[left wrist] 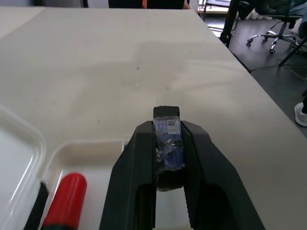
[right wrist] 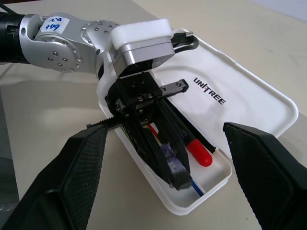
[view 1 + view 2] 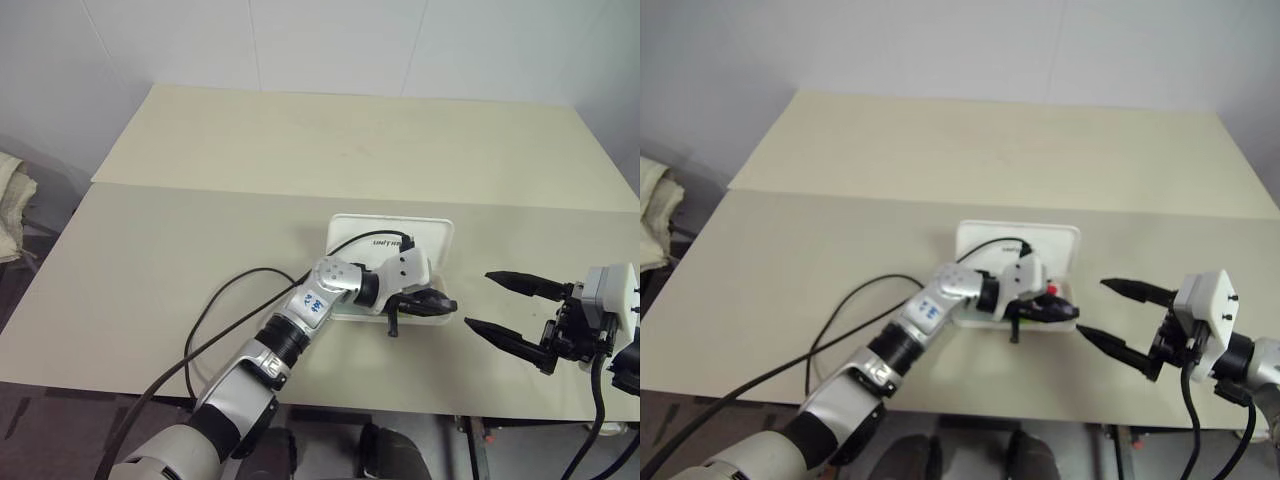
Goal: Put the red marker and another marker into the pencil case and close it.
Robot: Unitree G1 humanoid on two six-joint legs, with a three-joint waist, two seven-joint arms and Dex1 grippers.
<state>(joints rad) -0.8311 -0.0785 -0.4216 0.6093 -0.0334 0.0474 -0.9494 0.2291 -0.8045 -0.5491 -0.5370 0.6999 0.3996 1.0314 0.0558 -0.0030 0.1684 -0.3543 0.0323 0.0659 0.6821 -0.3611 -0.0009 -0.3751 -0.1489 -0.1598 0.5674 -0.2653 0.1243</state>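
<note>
The white pencil case lies open on the table, lid raised with "unitree" lettering. The red marker rests in the case's tray, its red end towards the right gripper. My left gripper hangs over the tray's right end, shut on a small dark object with a blue-purple label. Just right of the case my right gripper stands open, fingers spread wide and pointing at the case, nothing between them. Another marker is out of view.
A black cable loops over the table left of the case. The table's front edge runs just below both grippers. A seam joins a second table behind. A cloth bundle lies off the left side.
</note>
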